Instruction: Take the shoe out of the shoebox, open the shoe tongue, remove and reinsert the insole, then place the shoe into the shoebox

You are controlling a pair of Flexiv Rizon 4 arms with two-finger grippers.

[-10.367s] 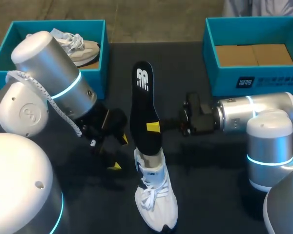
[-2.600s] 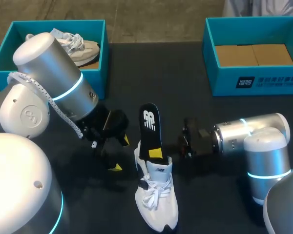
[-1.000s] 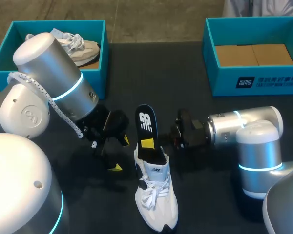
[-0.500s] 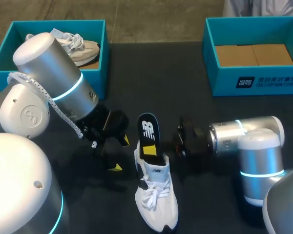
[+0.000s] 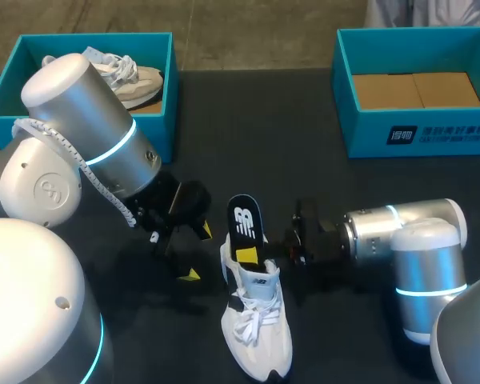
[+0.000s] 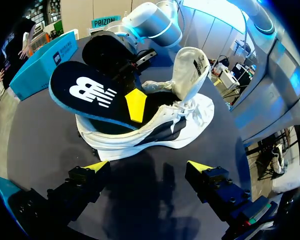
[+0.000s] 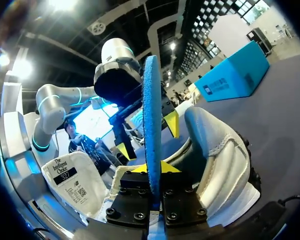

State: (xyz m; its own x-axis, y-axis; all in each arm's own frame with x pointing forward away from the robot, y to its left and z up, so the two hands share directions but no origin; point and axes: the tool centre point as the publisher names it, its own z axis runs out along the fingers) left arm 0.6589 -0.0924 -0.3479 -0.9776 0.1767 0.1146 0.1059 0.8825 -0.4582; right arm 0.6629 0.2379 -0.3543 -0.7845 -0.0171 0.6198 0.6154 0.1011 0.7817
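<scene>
1. My right gripper [image 7: 153, 169] is clamping the insole [image 7: 151, 115] edge-on, with the jaws nearly closed and both fingers pressing its flat faces.
2. The insole's lower end is sitting inside the shoe [image 5: 260, 336], lower centre of the head view, while the rest is sticking up out of the opening (the tongue [image 6: 190, 67] is standing pulled back).
3. My left gripper [image 6: 149, 167] is hanging wide open and holding nothing, with the shoe just ahead of its fingers.
4. The shoebox [image 5: 416, 132] is sitting upper right, well apart from both grippers.

silver arms [image 5: 88, 120] with glowing cyan rings, black wrists, yellow fingertips [image 6: 96, 165].
</scene>
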